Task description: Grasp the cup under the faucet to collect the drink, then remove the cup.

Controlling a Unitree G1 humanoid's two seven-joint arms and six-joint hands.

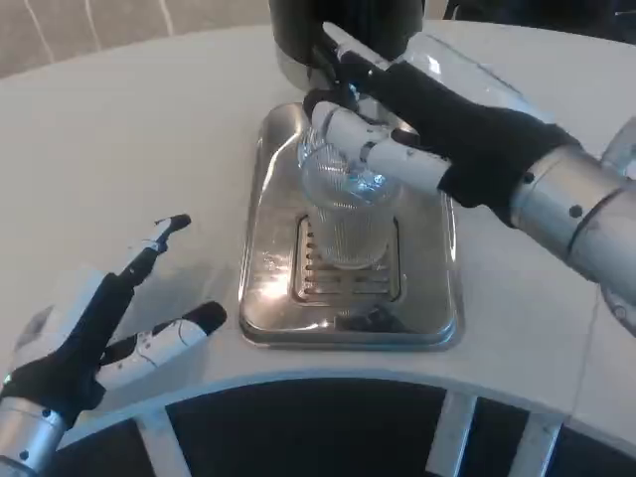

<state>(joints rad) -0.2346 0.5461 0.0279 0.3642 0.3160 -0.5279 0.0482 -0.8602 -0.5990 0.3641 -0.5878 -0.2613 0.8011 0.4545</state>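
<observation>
A white tabletop [119, 129] with a curved near edge spreads under soft, even light. Below that edge lies a dark gap crossed by pale struts [452, 427]. At the far upper left, a greyish floor [89, 25] shows thin white lines running across it.

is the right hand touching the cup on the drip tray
Not touching. In the head view the right hand has its fingers above the clear cup, which stands on the drip tray grate.
</observation>
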